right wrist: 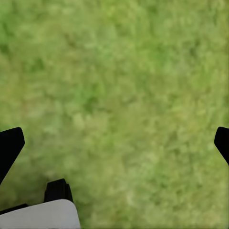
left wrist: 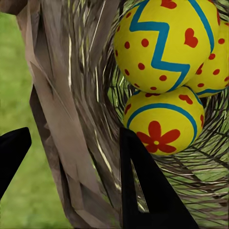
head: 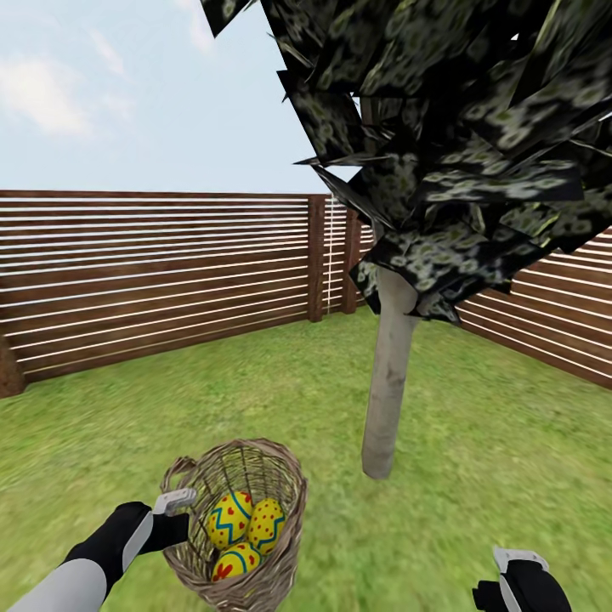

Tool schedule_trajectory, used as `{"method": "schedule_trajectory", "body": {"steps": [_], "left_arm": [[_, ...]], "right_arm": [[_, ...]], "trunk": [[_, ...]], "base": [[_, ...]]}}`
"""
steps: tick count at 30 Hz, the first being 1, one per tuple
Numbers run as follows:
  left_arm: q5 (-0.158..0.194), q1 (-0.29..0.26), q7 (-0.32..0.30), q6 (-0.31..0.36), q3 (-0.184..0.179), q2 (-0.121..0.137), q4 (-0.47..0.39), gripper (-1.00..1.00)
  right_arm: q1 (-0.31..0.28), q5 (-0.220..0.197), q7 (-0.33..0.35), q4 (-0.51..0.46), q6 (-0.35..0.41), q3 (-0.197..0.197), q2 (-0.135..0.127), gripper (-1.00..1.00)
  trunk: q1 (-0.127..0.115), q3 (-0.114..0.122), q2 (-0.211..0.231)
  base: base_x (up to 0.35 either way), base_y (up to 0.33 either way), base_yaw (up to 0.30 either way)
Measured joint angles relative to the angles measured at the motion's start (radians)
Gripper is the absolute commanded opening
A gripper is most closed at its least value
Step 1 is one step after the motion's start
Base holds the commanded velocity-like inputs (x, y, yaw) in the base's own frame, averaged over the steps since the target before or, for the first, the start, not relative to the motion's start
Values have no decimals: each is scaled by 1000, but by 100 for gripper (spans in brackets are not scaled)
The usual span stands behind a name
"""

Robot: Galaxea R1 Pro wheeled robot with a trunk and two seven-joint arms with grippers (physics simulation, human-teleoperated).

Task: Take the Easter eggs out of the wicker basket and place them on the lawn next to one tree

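The left arm reaches forward from the near left, its grey forearm and black wrist angled toward the basket (head: 242,527), and the left gripper (head: 174,501) sits at the basket's left rim. In the left wrist view the two black fingers (left wrist: 148,191) straddle the woven wall, one outside over the grass and one inside the bowl, with the wall between them; whether the pads actually press on it cannot be told. The right arm is low at the near right, and the right gripper (right wrist: 114,138) hangs over bare grass with its black fingers spread wide apart and nothing between them. The basket is brown open-weave wicker, bucket-shaped, with a small loop handle on its left side, and it is held above the lawn (head: 493,442) just left of and nearer than the tree (head: 389,374). Three eggs (head: 246,531) lie inside it, touching one another: smooth, glossy yellow, painted with blue zigzags and bands, red dots, hearts and a flower. The tree has a slim, straight, pale grey-beige trunk and a dark crown of flat, angular leaves mottled green and white. A brown fence (head: 153,272) of horizontal slats runs across the far side.
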Motion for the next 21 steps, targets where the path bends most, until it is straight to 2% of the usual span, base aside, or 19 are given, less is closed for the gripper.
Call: {"method": "schedule_trajectory", "body": {"steps": [8, 9, 11, 12, 15, 19, 21], "left_arm": [[1, 0, 0, 0, 0, 0, 0, -100], [-10, 0, 2, -1, -4, -13, 4, -100], [10, 0, -1, -1, -2, -27, 6, -100], [15, 0, 0, -1, 2, -27, 5, -100], [-9, 0, 3, -2, 0, -24, 5, -100], [6, 0, 1, -1, 1, -27, 6, -100], [-1, 0, 2, -1, -1, -26, 6, -100]], "right_arm": [[0, 0, 0, 1, 0, 0, 0, 100], [0, 0, 0, 0, -1, 0, 0, 100], [0, 0, 0, 1, 0, 0, 0, 100], [0, 0, 0, 0, -1, 0, 0, 100], [0, 0, 0, 1, -1, 0, 0, 100], [0, 0, 0, 1, -1, 0, 0, 100], [0, 0, 0, 2, -2, 0, 0, 100]], "trunk": [[31, -25, -56], [35, -28, -63], [42, -35, -77], [46, -38, -84], [58, -47, -105], [73, -60, -133], [81, -66, -147]], "base": [[0, 0, 0], [0, 0, 0], [0, 0, 0], [0, 0, 0], [0, 0, 0], [0, 0, 0], [0, 0, 0]]}}
